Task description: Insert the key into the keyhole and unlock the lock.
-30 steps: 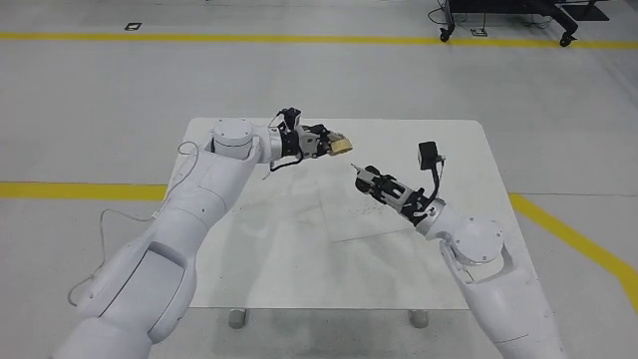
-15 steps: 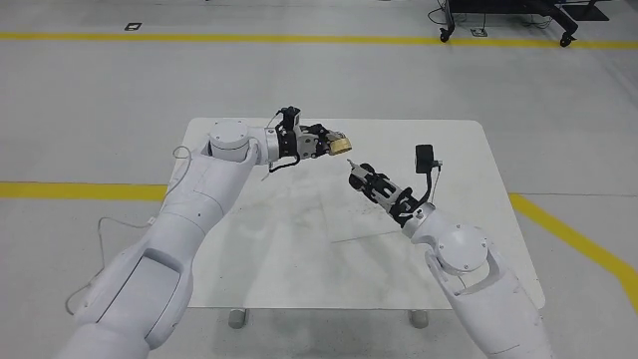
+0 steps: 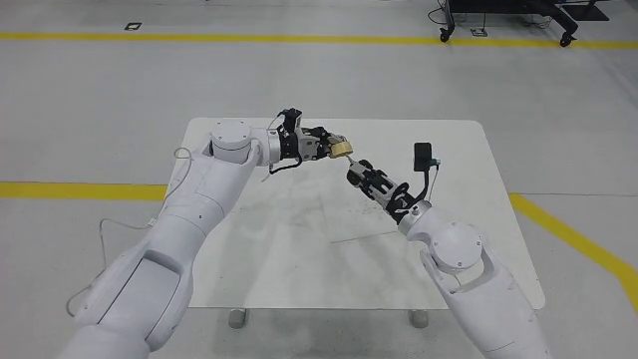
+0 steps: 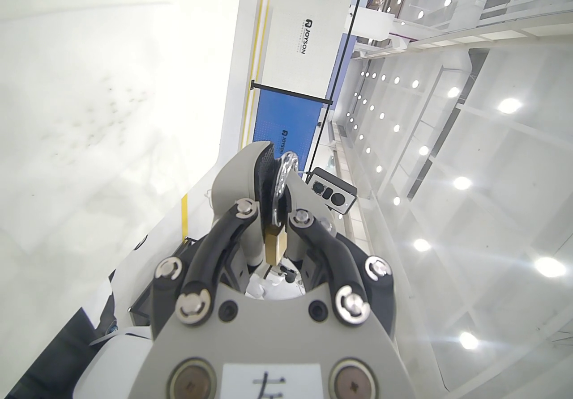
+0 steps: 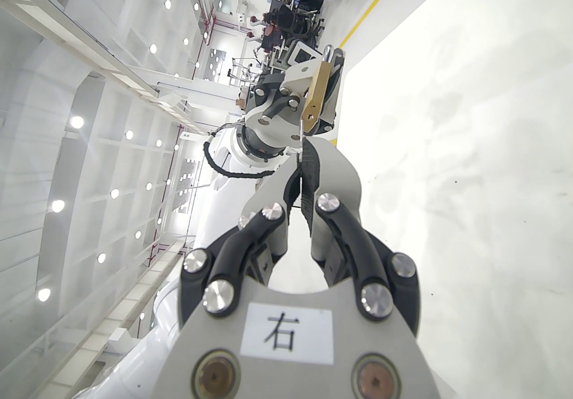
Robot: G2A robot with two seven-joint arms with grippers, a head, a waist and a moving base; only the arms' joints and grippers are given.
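Left gripper (image 3: 326,144): clamped tight on lock (image 3: 341,147), brass body jutting right.
Right gripper (image 5: 303,163): pinched on key (image 5: 300,136), tip touching lock's end.

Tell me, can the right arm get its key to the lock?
Probably yes. The left gripper holds the lock up off the table, free end toward the right gripper, and the key tip sits almost at it with nothing between.

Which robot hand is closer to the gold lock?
Left. The left gripper is shut on the lock, holding it above the table; the right gripper is just beside it, pinching the key.
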